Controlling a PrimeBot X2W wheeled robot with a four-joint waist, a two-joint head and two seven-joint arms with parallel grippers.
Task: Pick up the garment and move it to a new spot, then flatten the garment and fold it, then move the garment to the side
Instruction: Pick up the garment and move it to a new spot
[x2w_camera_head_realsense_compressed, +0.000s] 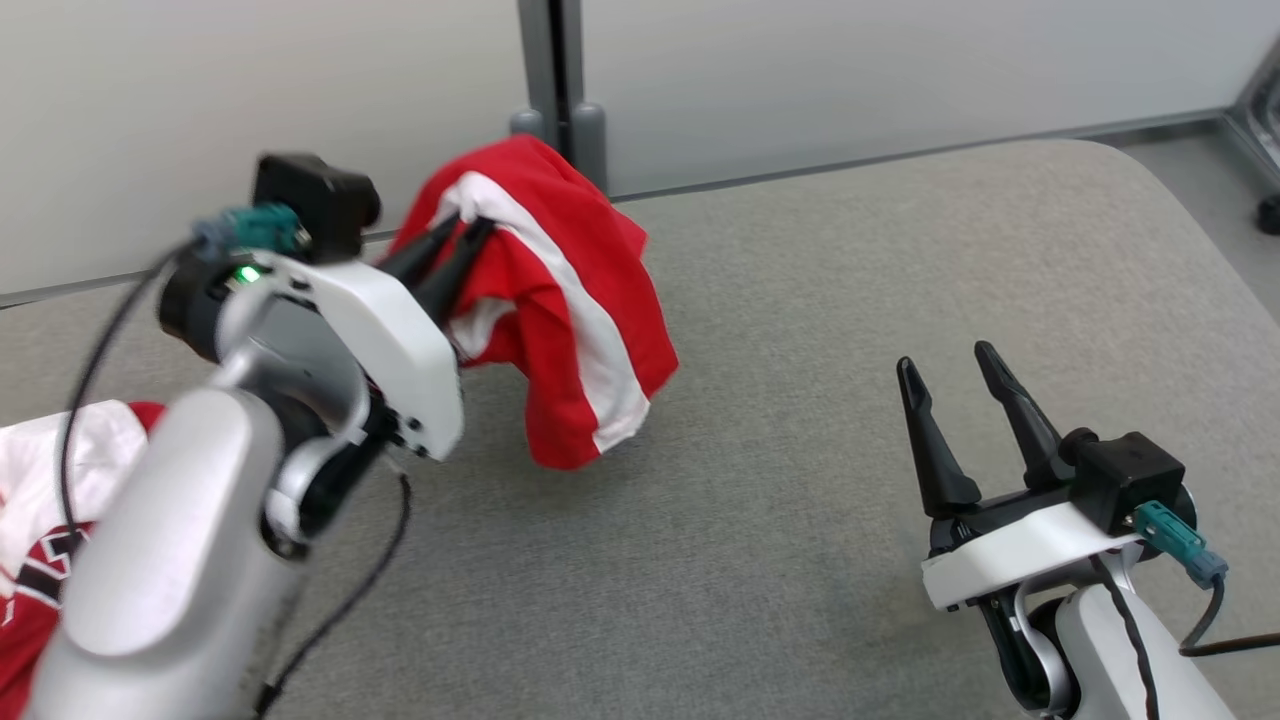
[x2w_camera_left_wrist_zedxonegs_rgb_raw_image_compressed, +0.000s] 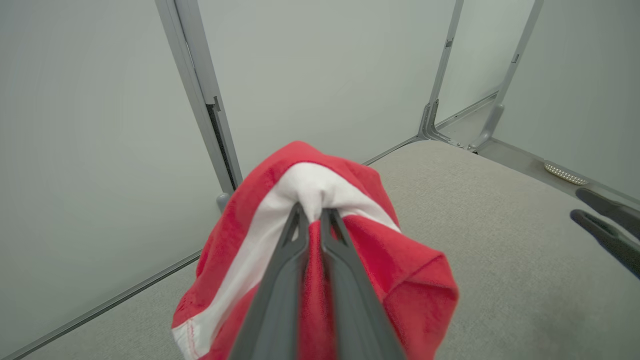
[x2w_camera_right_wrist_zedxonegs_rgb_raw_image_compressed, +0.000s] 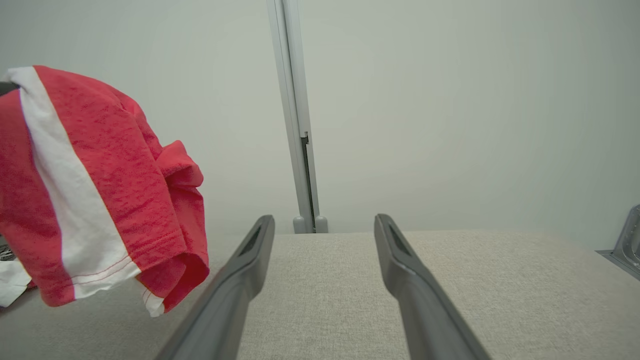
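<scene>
One red garment (x2w_camera_head_realsense_compressed: 570, 300) with white stripes is hanging bunched over the grey padded table (x2w_camera_head_realsense_compressed: 850, 300), near its far edge. The left gripper (x2w_camera_head_realsense_compressed: 470, 235) is pinching a fold of the white stripe at the garment's top, with the cloth draping down around both fingers. The right gripper (x2w_camera_head_realsense_compressed: 945, 358) is hovering well apart, with its jaws spread wide. Another red-and-white cloth (x2w_camera_head_realsense_compressed: 40, 480) is lying at the near left.
</scene>
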